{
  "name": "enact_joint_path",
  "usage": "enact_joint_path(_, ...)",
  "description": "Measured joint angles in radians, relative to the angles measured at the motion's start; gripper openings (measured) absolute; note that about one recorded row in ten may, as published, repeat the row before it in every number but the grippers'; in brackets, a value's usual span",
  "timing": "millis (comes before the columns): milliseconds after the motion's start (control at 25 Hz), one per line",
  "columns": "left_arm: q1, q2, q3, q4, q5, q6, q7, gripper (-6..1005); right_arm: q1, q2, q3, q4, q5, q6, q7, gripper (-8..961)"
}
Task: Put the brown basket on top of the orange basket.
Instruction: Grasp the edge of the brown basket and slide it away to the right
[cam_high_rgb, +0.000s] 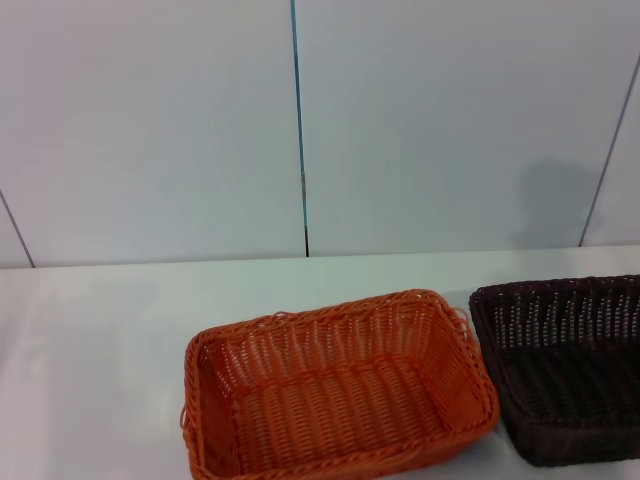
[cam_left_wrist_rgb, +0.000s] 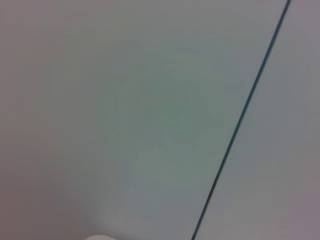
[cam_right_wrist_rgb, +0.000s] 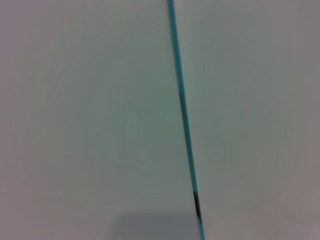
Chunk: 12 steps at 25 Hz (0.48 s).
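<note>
The orange basket (cam_high_rgb: 340, 385) sits empty on the white table in the head view, near the front edge and slightly turned. Just to its right stands the brown basket (cam_high_rgb: 565, 365), also empty and cut off by the frame's right edge. A narrow gap separates the two baskets. Only a white tip of the left gripper shows, at the bottom edge of the left wrist view. Both wrist views show the pale wall panels with a thin blue seam.
The white table (cam_high_rgb: 100, 340) stretches to the left of the orange basket. A pale panelled wall (cam_high_rgb: 150, 130) with a vertical blue seam (cam_high_rgb: 300, 120) rises behind the table's far edge.
</note>
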Motion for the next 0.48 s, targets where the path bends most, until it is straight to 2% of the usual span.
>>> enact_joint_path(40, -0.006, 0.010, -0.003, -0.018, 0.000, 0.003, 0.001, 496, 0.000, -0.006, 0.012, 0.003, 0.025, -0.021, -0.013, 776)
enact_joint_path(120, -0.011, 0.016, -0.004, -0.028, 0.001, 0.005, 0.001, 496, 0.007, -0.019, 0.045, 0.003, 0.053, -0.073, -0.031, 775)
enact_joint_path(320, -0.017, 0.020, -0.005, -0.034, 0.015, -0.005, 0.009, 497, 0.038, -0.041, 0.133, 0.015, 0.058, -0.222, -0.062, 773)
enact_joint_path(480, -0.020, 0.031, -0.005, -0.041, 0.028, -0.007, 0.015, 497, 0.062, -0.057, 0.194, 0.028, 0.055, -0.331, -0.092, 771)
